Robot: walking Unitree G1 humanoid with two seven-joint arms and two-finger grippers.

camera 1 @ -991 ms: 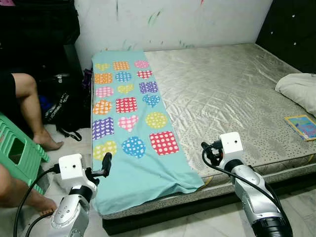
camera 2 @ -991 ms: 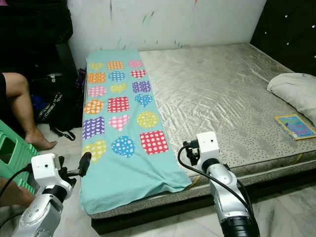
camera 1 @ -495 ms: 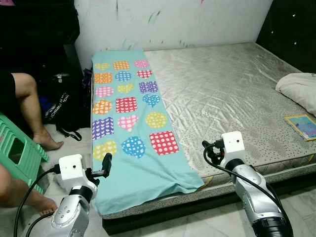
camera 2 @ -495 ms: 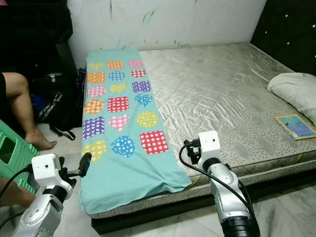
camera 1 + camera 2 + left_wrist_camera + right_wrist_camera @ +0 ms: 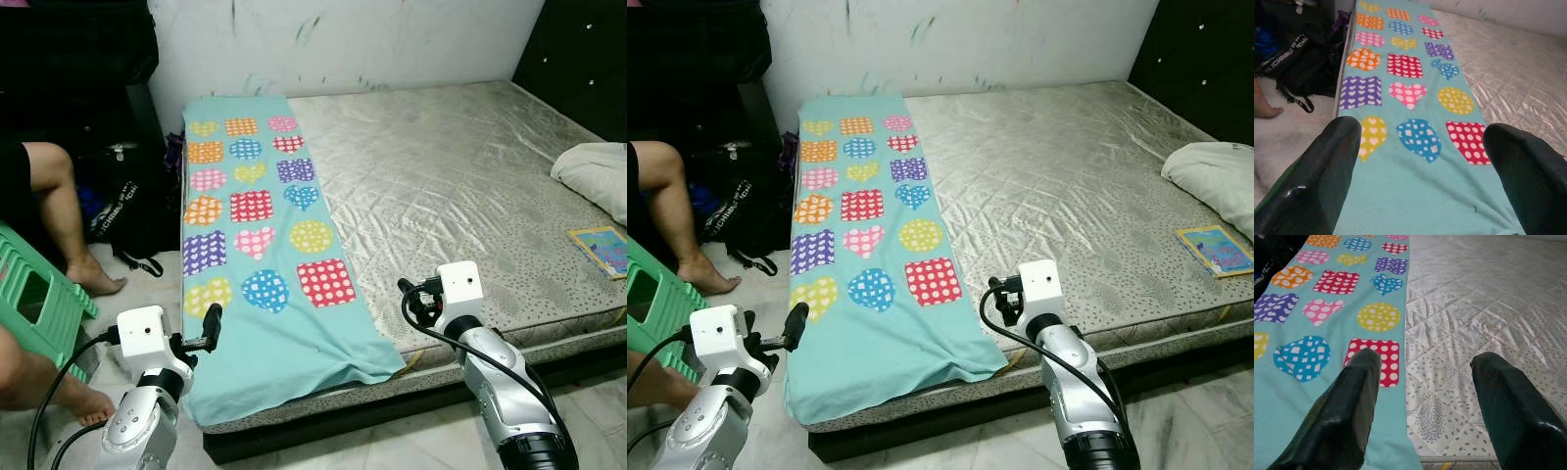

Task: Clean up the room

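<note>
Nothing is moving on the bed since a second ago, only the view shifting slightly | teal blanket (image 5: 257, 257) is lying along the mattress (image 5: 460, 186) left side | left end effector (image 5: 1420, 161) is hovering wide open, empty, at its near-left corner | right end effector (image 5: 1422, 396) is gaping, empty, over its right edge

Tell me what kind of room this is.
Most likely a bedroom: a bare mattress on a low bed frame, a patterned blanket spread along one side, and a pillow near the dark padded headboard.
</note>
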